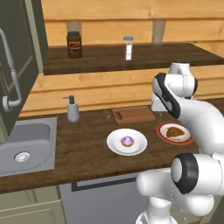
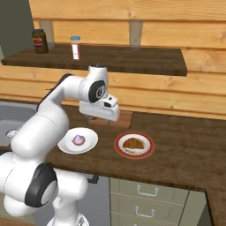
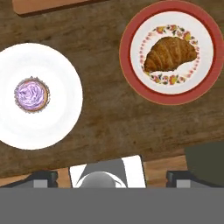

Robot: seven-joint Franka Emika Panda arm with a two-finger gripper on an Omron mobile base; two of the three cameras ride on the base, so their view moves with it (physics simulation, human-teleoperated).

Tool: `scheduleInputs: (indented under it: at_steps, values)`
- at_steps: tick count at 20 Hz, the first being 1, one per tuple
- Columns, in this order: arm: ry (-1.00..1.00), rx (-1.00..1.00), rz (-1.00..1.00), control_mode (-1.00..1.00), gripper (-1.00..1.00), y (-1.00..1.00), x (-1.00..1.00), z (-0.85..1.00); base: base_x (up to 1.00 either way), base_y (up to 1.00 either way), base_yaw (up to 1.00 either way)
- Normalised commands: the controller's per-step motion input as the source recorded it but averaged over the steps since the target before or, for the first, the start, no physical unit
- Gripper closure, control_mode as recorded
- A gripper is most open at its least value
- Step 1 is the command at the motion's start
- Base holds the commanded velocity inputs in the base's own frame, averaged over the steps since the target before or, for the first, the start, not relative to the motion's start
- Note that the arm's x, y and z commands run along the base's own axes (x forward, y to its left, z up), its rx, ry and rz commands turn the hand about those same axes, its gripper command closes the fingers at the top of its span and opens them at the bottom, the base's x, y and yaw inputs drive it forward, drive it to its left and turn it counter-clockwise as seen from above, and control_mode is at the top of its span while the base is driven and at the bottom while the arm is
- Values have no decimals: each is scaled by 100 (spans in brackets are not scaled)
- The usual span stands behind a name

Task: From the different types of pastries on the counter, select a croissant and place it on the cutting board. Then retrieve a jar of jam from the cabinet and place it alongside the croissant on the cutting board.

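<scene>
The golden-brown croissant [image 3: 169,53] lies on a round red-rimmed plate [image 3: 131,65] on the dark wood counter [image 1: 83,151], also seen as the croissant [image 1: 175,131] [image 2: 133,143]. Left of it a purple-frosted cupcake [image 3: 31,94] [image 1: 127,141] sits on a white plate [image 3: 65,113]. The reddish-brown cutting board [image 1: 134,114] [image 2: 126,116] [image 3: 43,5] lies bare behind both plates. My gripper [image 3: 111,178] [image 2: 98,118] hangs open above the counter between the plates, pointing down and holding nothing. The grey-green cabinet [image 1: 19,39] is at the far left. The jar of jam is on the open shelf.
A sink [image 1: 26,144] is at the left, and a soap dispenser [image 1: 72,109] stands beside it. On the open wooden shelf [image 1: 109,61] stand the dark labelled jar [image 1: 74,44] of jam and a blue-capped shaker [image 1: 127,48]. Bare counter stretches to the right [image 2: 190,145].
</scene>
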Motion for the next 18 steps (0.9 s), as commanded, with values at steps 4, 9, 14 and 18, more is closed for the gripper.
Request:
scheduleInputs:
  at_steps: [4, 9, 14, 18]
  values:
    - [0, 0, -19, -100, -100, -34, -13, -56, 0, 0, 0]
    - [0, 0, -24, -100, -100, -30, -8, -59, 0, 0, 0]
    - [0, 0, -24, -100, -100, -21, 0, -37, 0, 0, 0]
    - [0, 0, -37, -100, -100, -26, 1, -2, 0, 0, 0]
